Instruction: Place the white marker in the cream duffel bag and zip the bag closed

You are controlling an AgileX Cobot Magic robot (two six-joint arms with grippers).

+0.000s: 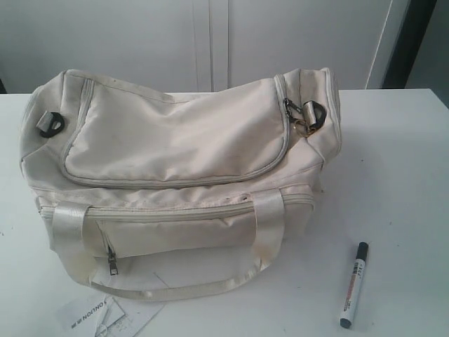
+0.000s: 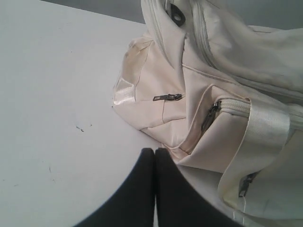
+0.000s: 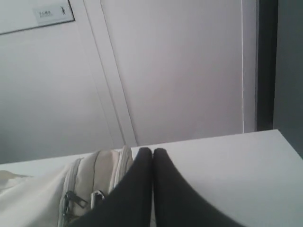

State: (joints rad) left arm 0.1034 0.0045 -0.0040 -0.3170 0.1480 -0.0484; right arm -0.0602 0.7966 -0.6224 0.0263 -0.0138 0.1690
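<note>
One white marker [image 1: 354, 284] lies on open table [image 1: 400, 175], clear of bag [image 1: 175, 140].

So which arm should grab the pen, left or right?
Probably the right. The white marker lies on the table right of the cream duffel bag, on that arm's side. The left pincer, shut, is by the bag's opposite end, so the bag sits between it and the marker.

paper tag [image 1: 88, 317] reads approx. "ONLYON", white marker [image 1: 354, 284] print illegible, wall sign [image 3: 35, 13] unreadable
</note>
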